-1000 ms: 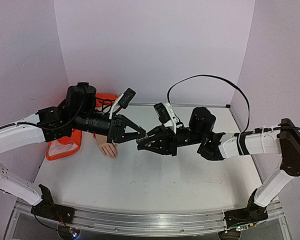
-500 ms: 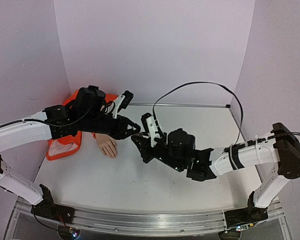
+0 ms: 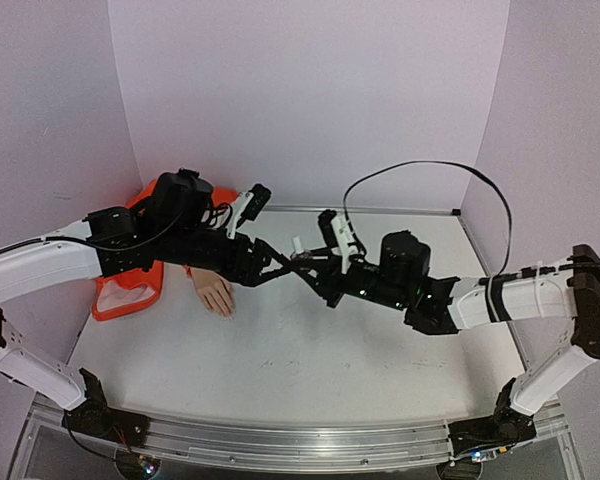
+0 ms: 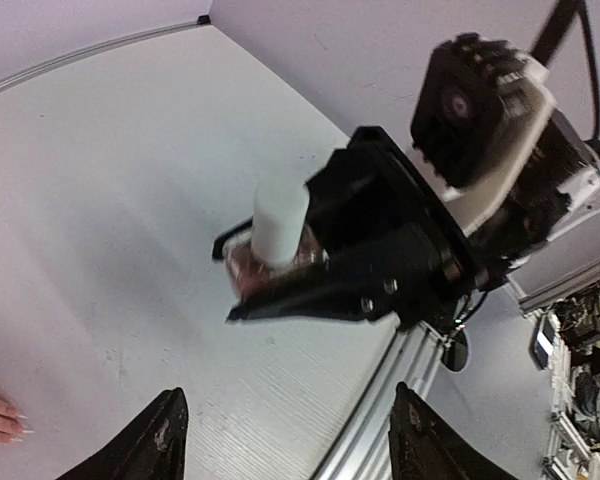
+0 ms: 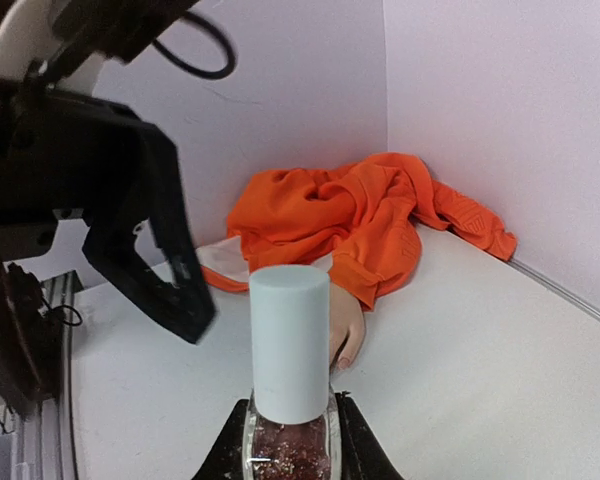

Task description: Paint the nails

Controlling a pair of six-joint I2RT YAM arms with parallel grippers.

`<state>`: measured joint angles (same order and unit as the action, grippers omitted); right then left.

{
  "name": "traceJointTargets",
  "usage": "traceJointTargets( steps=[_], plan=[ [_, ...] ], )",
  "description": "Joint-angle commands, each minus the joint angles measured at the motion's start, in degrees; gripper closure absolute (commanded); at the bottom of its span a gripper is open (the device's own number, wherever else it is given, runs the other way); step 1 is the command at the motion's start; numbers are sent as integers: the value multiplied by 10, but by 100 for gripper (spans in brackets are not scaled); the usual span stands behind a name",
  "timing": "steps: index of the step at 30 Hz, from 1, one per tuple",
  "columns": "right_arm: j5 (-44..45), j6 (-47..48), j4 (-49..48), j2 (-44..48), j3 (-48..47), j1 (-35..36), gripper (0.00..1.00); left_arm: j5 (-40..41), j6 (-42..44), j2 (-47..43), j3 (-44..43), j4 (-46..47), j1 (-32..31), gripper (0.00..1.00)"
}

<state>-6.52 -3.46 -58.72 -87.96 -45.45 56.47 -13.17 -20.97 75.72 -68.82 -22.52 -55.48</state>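
left jaws just sprang apart, empty | right jaws pinching small glass bottle (image 5: 288,455), pale cylindrical cap (image 5: 290,340) still on | tiny pale nails (image 4: 20,428) on flesh-coloured mannequin hand (image 3: 217,296), desk's far-left corner | painting probably unstarted

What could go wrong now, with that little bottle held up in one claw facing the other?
The right gripper pinches only the glass base of the bottle, above the table; a slip could drop it. The left gripper is open, facing the cap; closing off-centre might knock the bottle askew. Once uncapped, polish could spill near the mannequin hand and its orange sleeve.
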Motion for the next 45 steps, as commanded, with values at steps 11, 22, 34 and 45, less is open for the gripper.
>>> traceJointTargets(
  steps=[11,22,34,45],
  plan=[
    [-435,-211,-216,49,25,-53,100,-226,15,-44,-15,110,-4,34],
    [-458,-270,-289,5,17,-53,100,-237,-12,-2,-36,150,-25,47],
    [-423,-245,-262,22,32,-52,100,-204,-18,31,-51,152,-28,80],
    [483,-39,61,73,-2,50,100,111,-79,75,-81,-25,-31,100]
  ],
)
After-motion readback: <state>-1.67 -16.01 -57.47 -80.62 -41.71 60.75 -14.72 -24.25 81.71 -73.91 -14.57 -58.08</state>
